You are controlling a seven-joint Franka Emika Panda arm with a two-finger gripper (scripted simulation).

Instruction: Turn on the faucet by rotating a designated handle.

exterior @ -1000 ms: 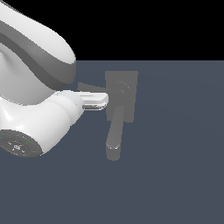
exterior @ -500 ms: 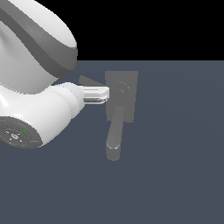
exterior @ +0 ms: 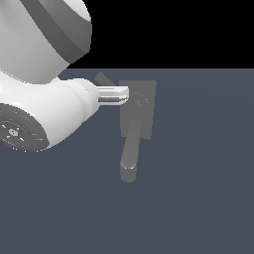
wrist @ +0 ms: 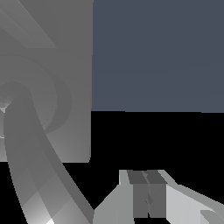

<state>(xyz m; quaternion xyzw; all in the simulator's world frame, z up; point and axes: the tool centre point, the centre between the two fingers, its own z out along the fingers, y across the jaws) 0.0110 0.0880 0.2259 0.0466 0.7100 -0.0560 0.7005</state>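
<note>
The grey faucet stands in the middle of the exterior view, with a rectangular block body [exterior: 144, 106] and a thick rounded spout [exterior: 130, 158] pointing towards the camera. The thin bar handle [exterior: 103, 78] slants up and to the exterior view's left from the body, and most of it is hidden behind my arm. My gripper [exterior: 124, 94] is shut and empty. Its white fingertips lie just below the handle and against the left edge of the body. In the wrist view the shut fingers [wrist: 146, 188] sit beside the body [wrist: 65, 65] and a curved grey part [wrist: 30, 166].
My large white arm and wrist [exterior: 34, 114] fill the exterior view's left and hide the floor there. The dark blue-grey floor [exterior: 198, 198] stretches around the faucet. Nothing else stands on it.
My gripper has moved up in the exterior view and a little to the right, towards the body. The visible handle end has swung upward with it, from near level to slanting up-left.
</note>
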